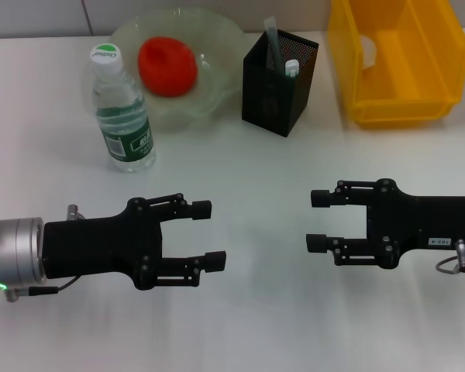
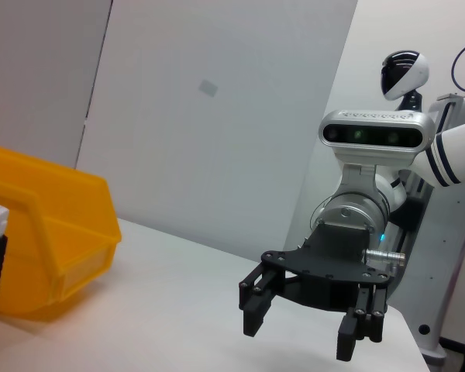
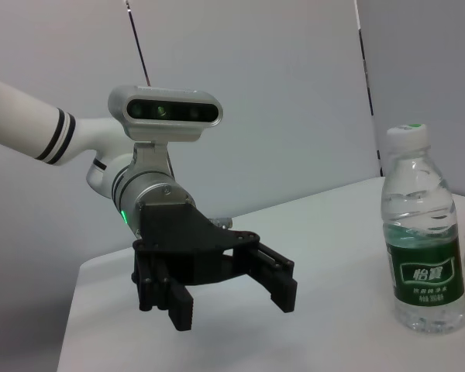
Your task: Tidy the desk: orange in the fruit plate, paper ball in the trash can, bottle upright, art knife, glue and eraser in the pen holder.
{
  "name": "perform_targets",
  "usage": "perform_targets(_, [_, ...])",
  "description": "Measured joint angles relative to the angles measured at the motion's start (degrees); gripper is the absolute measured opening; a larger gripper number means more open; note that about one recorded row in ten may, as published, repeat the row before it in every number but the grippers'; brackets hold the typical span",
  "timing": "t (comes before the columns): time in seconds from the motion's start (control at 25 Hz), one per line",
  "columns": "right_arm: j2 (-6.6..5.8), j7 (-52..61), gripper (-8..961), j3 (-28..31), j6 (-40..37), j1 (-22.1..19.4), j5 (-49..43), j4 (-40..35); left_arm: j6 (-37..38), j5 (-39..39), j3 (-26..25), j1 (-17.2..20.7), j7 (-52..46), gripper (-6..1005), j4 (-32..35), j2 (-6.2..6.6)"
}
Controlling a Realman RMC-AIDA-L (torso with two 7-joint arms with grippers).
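White worktop [image 1: 256, 178]: orange [image 1: 167, 65] in the fruit plate [image 1: 217, 46], bottle [image 1: 122, 108] upright, pen holder [image 1: 279, 81] filled, paper ball probably in the yellow bin [image 1: 395, 62]. Left hand [image 1: 209, 232] and right hand [image 1: 316, 220] hover apart, empty, clear room between. Left wrist: bin edge near. Right wrist: a careless left sweep could topple the bottle

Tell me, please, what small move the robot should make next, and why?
Probably none beyond parking: the orange sits in the fruit plate, the bottle stands upright, items stand in the pen holder, and both the left pincer and right pincer hover open and empty.
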Motion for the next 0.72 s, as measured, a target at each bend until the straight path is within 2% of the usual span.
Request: perform_targets(0.72, [0.08,0.1,689,0.0,0.0,0.0,-0.1,0.1,0.0,0.0,0.0,-0.1,0.0,814,0.1,0.09])
